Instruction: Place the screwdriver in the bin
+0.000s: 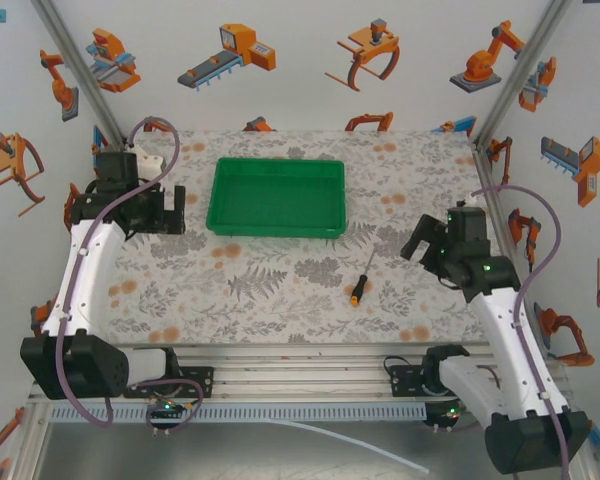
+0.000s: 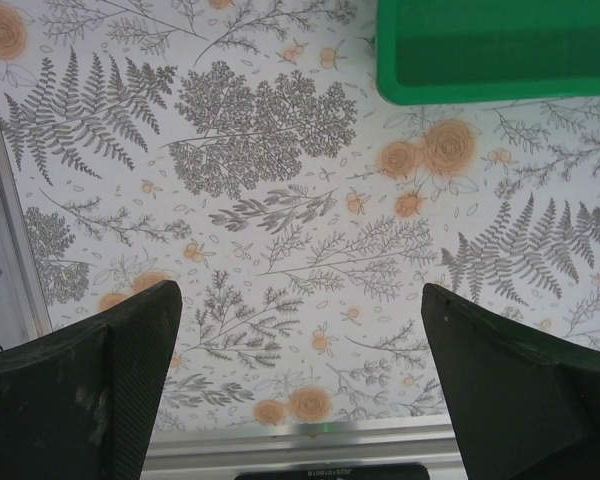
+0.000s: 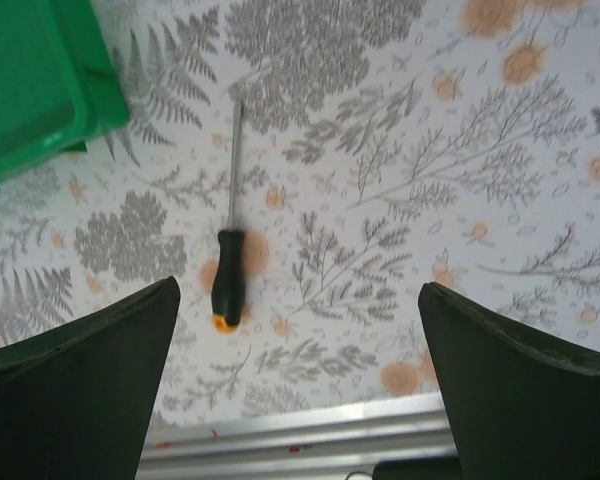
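The screwdriver lies flat on the floral table, black handle and orange cap toward the near edge, thin shaft pointing to the back and slightly right. In the right wrist view the screwdriver rests left of centre, between and beyond the fingers. The green bin sits at the back centre; the bin's corner shows upper left, and its rim upper right in the left wrist view. My right gripper hangs open to the right of the screwdriver, above the table. My left gripper is open just left of the bin, holding nothing.
Aluminium rails run along the near table edge between the arm bases. White walls with robot stickers enclose the back and sides. Bare floral cloth spreads between the bin and the near edge.
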Motion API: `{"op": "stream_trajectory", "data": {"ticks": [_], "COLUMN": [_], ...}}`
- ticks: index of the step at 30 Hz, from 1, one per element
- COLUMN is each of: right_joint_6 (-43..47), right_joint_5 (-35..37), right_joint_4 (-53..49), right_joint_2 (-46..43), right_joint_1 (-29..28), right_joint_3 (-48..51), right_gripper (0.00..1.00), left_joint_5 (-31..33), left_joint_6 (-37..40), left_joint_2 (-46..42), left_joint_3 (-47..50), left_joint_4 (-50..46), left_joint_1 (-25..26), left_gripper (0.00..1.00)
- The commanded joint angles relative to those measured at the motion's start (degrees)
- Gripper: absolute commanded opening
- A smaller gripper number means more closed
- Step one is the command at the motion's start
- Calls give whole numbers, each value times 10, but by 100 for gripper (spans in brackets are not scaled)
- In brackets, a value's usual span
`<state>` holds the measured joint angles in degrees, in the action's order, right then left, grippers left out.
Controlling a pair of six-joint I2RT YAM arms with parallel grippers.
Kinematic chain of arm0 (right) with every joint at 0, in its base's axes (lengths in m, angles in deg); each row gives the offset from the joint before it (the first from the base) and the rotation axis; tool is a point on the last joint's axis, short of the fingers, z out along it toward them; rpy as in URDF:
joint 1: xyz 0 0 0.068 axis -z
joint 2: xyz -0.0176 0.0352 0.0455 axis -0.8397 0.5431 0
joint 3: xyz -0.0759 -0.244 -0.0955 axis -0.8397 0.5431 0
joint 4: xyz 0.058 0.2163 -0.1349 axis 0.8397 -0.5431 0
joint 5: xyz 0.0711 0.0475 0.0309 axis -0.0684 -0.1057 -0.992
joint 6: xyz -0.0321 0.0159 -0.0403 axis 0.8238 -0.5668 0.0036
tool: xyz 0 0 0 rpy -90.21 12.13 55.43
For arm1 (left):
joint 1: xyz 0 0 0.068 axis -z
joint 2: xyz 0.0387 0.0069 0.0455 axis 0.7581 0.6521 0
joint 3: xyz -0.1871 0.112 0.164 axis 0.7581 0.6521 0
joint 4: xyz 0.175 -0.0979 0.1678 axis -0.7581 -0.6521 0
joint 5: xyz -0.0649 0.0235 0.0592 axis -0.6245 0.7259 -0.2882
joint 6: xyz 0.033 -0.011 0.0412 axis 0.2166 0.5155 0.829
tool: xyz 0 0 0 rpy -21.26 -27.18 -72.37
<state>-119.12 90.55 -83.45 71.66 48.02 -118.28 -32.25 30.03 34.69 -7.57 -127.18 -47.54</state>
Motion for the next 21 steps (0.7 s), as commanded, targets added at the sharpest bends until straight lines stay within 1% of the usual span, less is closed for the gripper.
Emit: {"op": "stream_trajectory", "data": {"ticks": [1, 2, 5, 8, 10, 13, 14, 16, 21], "right_joint_6": [-60, -76, -104, -127, -144, -154, -157, -162, -170], "right_joint_5": [43, 58, 62, 78, 92, 83, 88, 99, 97], "right_joint_4": [-101, -98, -70, -41, -16, 13, 16, 15, 34], "right_joint_2": [22, 28, 73, 135, 165, 226, 248, 285, 337], "right_joint_1": [-80, -113, -178, -230, -256, -277, -285, -299, -310], "right_joint_3": [-14, -12, -6, -9, -8, -13, -17, -28, -34], "right_gripper": [92, 91, 87, 84, 84, 84, 81, 80, 79], "left_joint_5": [-3, -2, -2, -2, 1, 2, 3, 2, -1], "left_joint_6": [18, 19, 17, 17, 14, 9, 8, 8, 6], "left_joint_2": [3, 1, -2, -7, -9, -12, -14, -18, -21], "left_joint_3": [-22, -26, -32, -29, -24, -17, -15, -12, -8], "left_joint_4": [-54, -54, -55, -54, -53, -54, -54, -54, -53], "left_joint_1": [4, 5, 9, 14, 17, 21, 22, 23, 27], "left_gripper": [97, 97, 97, 97, 97, 97, 97, 97, 97]}}
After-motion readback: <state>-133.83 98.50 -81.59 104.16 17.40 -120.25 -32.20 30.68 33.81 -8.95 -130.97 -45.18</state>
